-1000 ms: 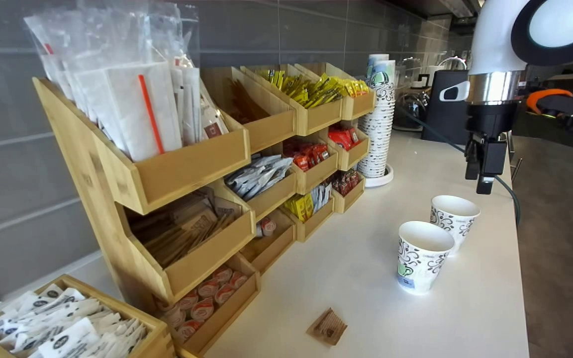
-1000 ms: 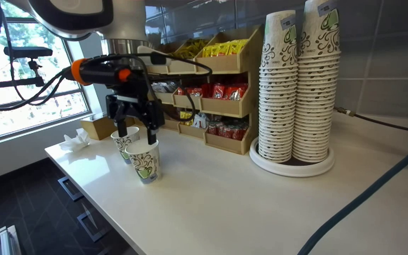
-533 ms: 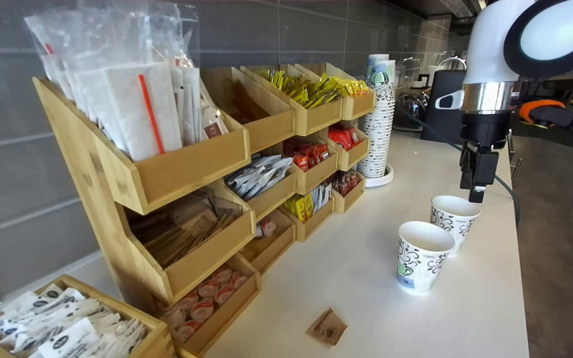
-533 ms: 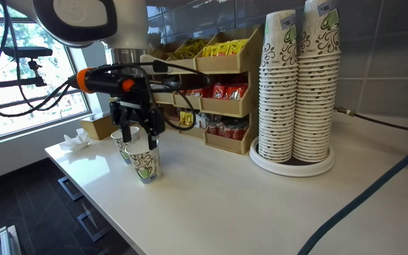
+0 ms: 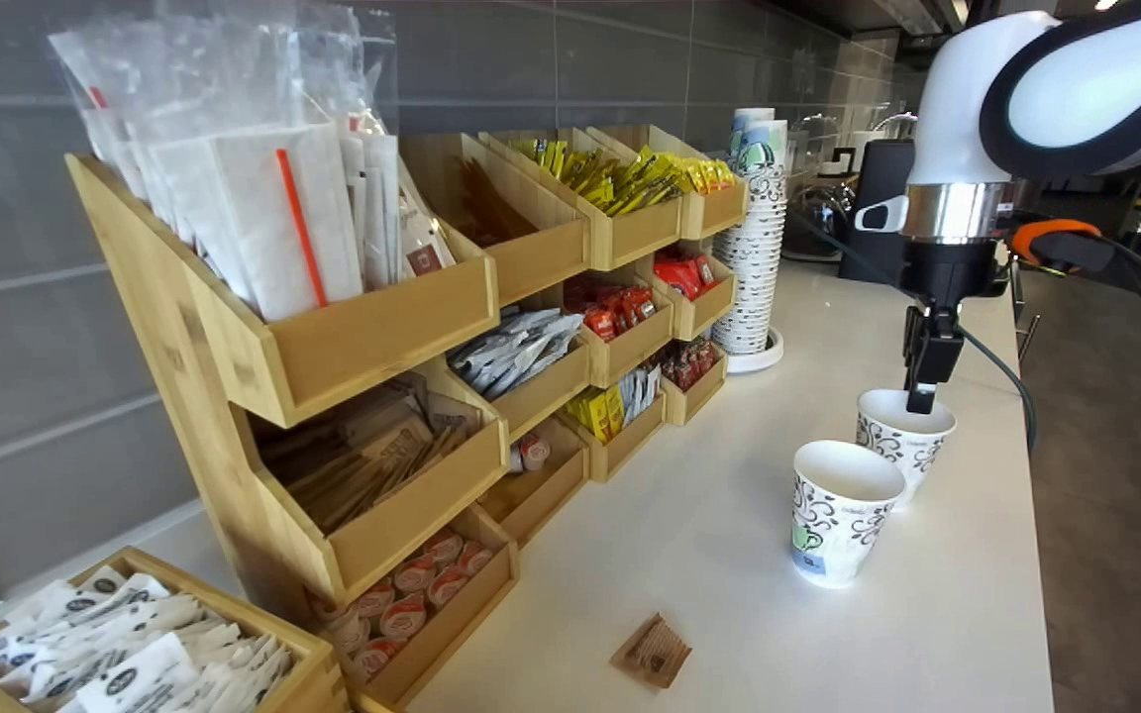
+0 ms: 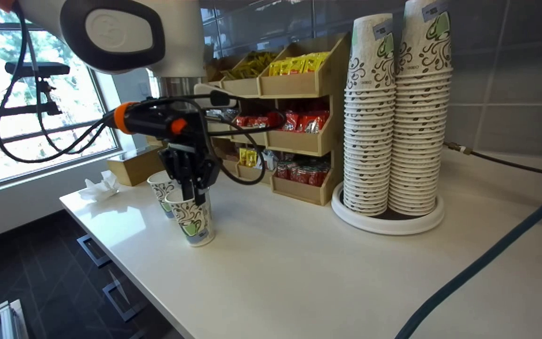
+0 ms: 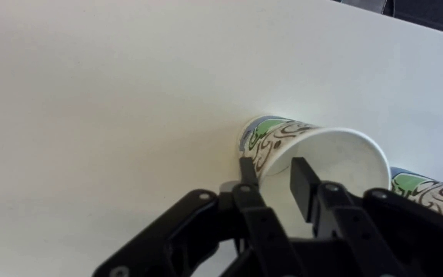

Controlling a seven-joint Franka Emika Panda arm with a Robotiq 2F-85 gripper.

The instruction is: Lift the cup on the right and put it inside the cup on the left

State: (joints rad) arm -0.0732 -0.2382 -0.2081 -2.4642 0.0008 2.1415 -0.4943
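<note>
Two white paper cups with a leafy print stand on the counter close together. In both exterior views my gripper (image 5: 919, 384) is over the cup on the right (image 5: 912, 451), its fingertips at the rim. The wrist view shows that cup (image 7: 333, 154) with one finger (image 7: 247, 169) outside its wall and the other finger (image 7: 302, 181) inside the mouth. The jaws are partly drawn together, with space still visible between the inner finger and the cup wall. Upright beside it is the cup on the left (image 5: 843, 525), only partly seen at the right edge of the wrist view (image 7: 429, 188).
A wooden organizer (image 5: 392, 317) full of packets lines the wall. Tall cup stacks (image 6: 370, 141) stand on a round white tray (image 6: 388, 228). A blue hose (image 6: 487, 263) crosses the counter. A brown packet (image 5: 654, 652) and a crumpled tissue (image 6: 100, 188) lie on it.
My gripper has come down and across to the rim of the cup on the right. Its fingers have moved much closer together. That cup has shifted very slightly.
</note>
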